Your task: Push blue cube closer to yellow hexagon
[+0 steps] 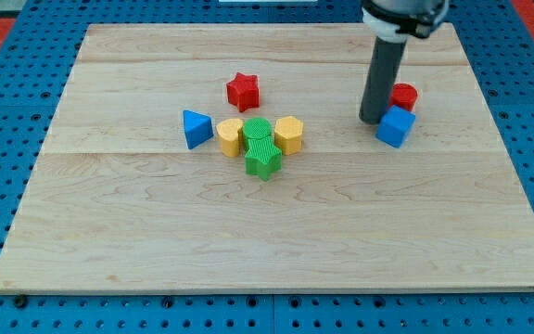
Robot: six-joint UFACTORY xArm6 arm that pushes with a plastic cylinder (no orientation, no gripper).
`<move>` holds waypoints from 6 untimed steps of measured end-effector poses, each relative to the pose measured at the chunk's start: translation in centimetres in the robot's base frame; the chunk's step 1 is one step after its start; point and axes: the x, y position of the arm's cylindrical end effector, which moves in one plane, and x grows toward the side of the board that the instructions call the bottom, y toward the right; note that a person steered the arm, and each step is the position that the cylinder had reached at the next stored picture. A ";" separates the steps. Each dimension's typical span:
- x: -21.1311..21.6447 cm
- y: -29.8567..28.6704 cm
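Observation:
The blue cube [395, 127] sits at the view's right on the wooden board [156, 232]. The yellow hexagon [288, 134] lies near the board's middle, well left of the cube. My tip [371, 120] is just left of the blue cube, touching or nearly touching its upper left side. A red cylinder [404, 95] stands right behind the cube, partly hidden by the rod.
A green block [260, 148] lies between the yellow hexagon and another yellow block [229, 136]. A blue triangle [196, 128] lies to their left. A red star [243, 91] lies above them. A blue pegboard [7, 139] surrounds the board.

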 end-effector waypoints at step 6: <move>-0.3 -10.2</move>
